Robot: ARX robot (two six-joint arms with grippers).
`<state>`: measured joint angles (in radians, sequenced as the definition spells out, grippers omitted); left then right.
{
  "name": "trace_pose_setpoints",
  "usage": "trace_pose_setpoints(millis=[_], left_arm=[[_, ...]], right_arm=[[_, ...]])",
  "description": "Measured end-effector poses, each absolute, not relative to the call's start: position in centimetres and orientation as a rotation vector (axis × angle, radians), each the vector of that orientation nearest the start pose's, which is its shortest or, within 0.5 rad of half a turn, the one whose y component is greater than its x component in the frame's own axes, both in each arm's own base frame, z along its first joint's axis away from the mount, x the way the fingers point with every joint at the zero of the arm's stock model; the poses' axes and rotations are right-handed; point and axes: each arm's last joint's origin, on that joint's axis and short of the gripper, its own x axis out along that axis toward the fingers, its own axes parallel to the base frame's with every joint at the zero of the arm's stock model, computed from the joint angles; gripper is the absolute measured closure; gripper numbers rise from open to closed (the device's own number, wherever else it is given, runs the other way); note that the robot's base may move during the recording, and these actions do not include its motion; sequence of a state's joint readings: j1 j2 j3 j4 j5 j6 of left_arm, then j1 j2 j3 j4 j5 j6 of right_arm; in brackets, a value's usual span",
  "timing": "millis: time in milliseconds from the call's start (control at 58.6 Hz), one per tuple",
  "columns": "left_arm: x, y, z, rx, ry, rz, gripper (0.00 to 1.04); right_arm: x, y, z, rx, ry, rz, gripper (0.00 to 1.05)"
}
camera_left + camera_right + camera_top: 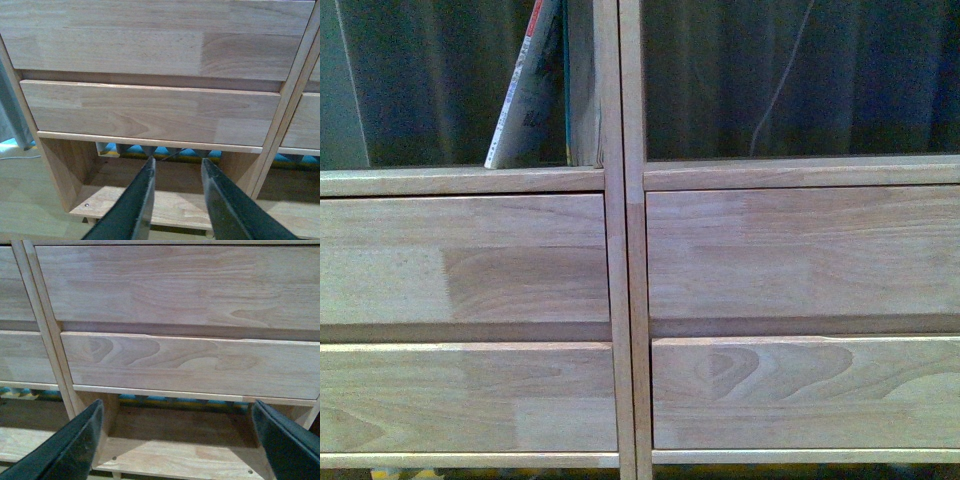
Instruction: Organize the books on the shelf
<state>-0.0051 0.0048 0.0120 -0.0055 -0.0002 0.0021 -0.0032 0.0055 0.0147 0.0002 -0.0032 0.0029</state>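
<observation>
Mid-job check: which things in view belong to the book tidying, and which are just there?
Job:
- book leaning in the upper left compartment
- shelf
- left end effector, empty
- right end effector, empty

Just there:
- dark curtain behind
- white cable

A leaning book (528, 90) stands in the shelf's (620, 300) upper left compartment; the right one lies open.

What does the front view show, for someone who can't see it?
A thin book leans tilted toward upright books beside the centre post in the left open compartment of a light wooden shelf. The right compartment looks empty, four plain drawer fronts sit below, and no tool shows.
</observation>
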Motion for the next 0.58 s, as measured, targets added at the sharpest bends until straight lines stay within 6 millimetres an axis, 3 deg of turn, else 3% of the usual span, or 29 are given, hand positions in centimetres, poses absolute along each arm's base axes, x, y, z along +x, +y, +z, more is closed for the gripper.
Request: trace_pose_setpoints(millis=[341,580], left_arm=[[9.73,-0.05,16.67,0.002,-0.002,-0.005,0.06],[9.73,-0.05,16.67,0.002,-0.002,-0.005,0.07]], right_arm=[[9.71,-0.02,16.81,0.003,-0.009,0.0,0.07],[9.71,-0.02,16.81,0.003,-0.009,0.0,0.07]])
